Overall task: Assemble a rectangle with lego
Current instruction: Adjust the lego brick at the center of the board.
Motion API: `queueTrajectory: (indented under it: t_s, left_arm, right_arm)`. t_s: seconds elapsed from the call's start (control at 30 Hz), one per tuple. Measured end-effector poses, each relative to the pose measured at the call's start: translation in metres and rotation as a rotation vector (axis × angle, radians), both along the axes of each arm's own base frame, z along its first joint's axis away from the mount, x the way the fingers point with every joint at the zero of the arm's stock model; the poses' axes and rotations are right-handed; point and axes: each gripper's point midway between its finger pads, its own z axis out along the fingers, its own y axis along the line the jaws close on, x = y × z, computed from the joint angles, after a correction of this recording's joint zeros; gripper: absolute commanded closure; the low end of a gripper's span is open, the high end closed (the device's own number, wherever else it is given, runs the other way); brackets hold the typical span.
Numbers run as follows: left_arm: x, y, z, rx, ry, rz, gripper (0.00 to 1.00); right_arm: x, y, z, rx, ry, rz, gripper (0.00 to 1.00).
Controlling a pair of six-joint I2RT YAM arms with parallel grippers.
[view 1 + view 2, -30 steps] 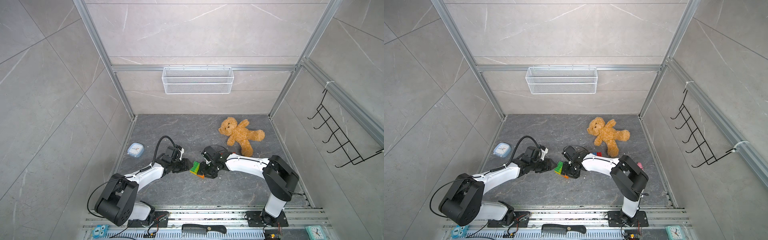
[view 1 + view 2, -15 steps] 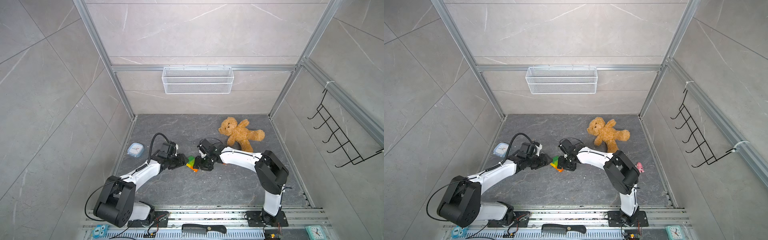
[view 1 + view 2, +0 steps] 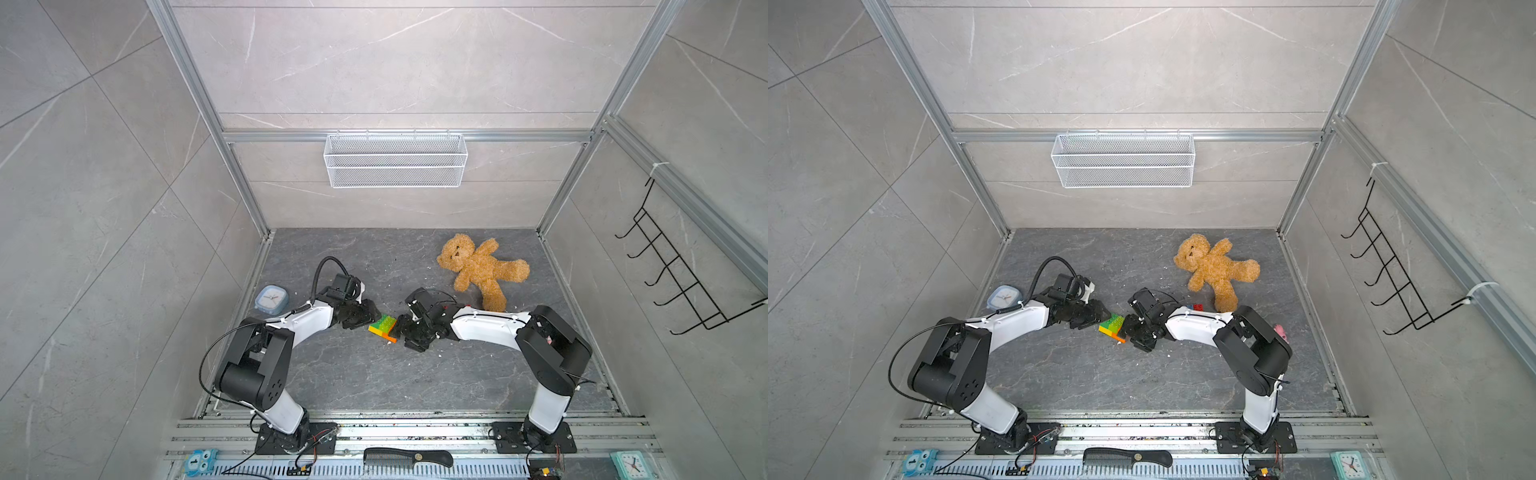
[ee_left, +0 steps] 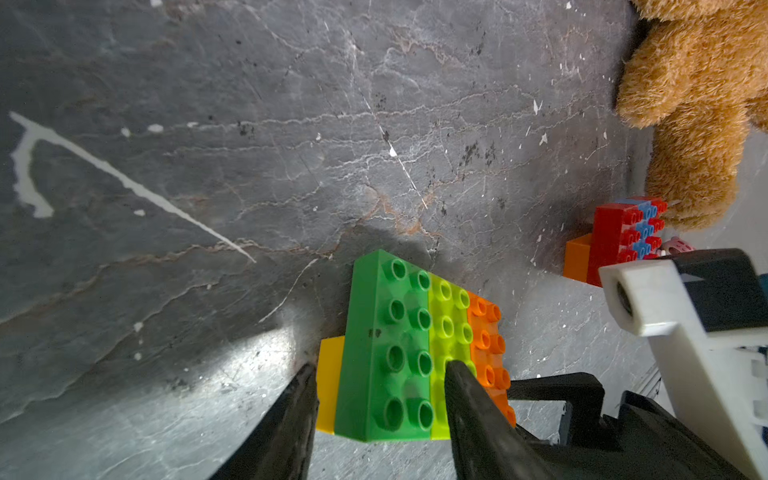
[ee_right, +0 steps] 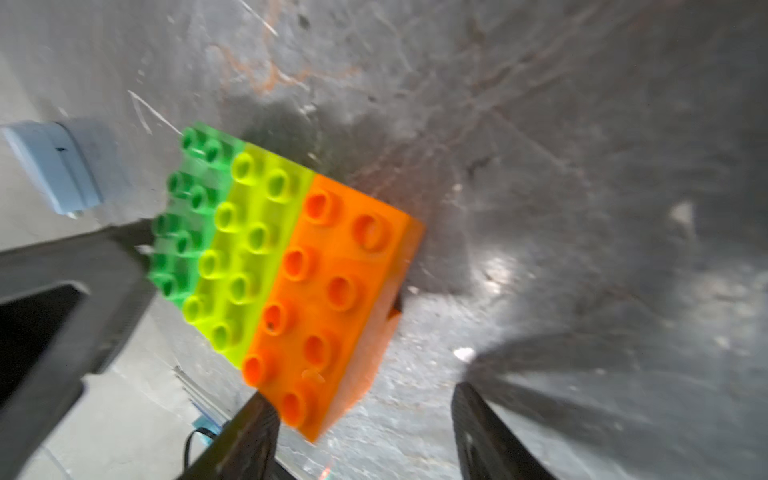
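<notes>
One second back the lego block (image 3: 382,326) sat at the right claw (image 5: 361,392), with the left claw (image 4: 381,365) just short of it. Now the left claw is closing around the block's green end, not yet gripping it, one finger by the yellow underside and one over the lime studs. The right claw has let go and stands wide just beside the orange end. That reads as a handover not yet made. Whether the block rests on the tabletop (image 3: 374,374) I cannot tell. More lego, a red-and-blue stack (image 4: 623,232), waits behind the right claw by the teddy bear (image 3: 478,270), so the rectangle looks unfinished.
</notes>
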Motion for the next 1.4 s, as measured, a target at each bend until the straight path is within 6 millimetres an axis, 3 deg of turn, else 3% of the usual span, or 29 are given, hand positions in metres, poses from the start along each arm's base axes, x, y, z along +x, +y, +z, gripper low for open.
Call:
queueTrajectory:
  t_s: [0.27, 0.67, 0.9, 1.4]
  left_arm:
    - [-0.011, -0.002, -0.007, -0.032, 0.019, -0.013, 0.57]
    - [-0.033, 0.004, -0.009, -0.077, 0.043, 0.032, 0.57]
    - [-0.038, 0.0, -0.01, -0.115, 0.04, 0.053, 0.57]
    - [-0.029, -0.003, -0.009, -0.131, 0.02, 0.122, 0.58]
  right_arm:
    - [0.003, 0.003, 0.017, 0.042, -0.017, -0.027, 0.3]
    - [-0.003, 0.001, 0.008, 0.025, 0.003, -0.036, 0.46]
    - [-0.01, 0.004, -0.002, -0.012, -0.031, 0.054, 0.52]
    - [0.013, 0.0, 0.0, -0.087, -0.11, 0.294, 0.59]
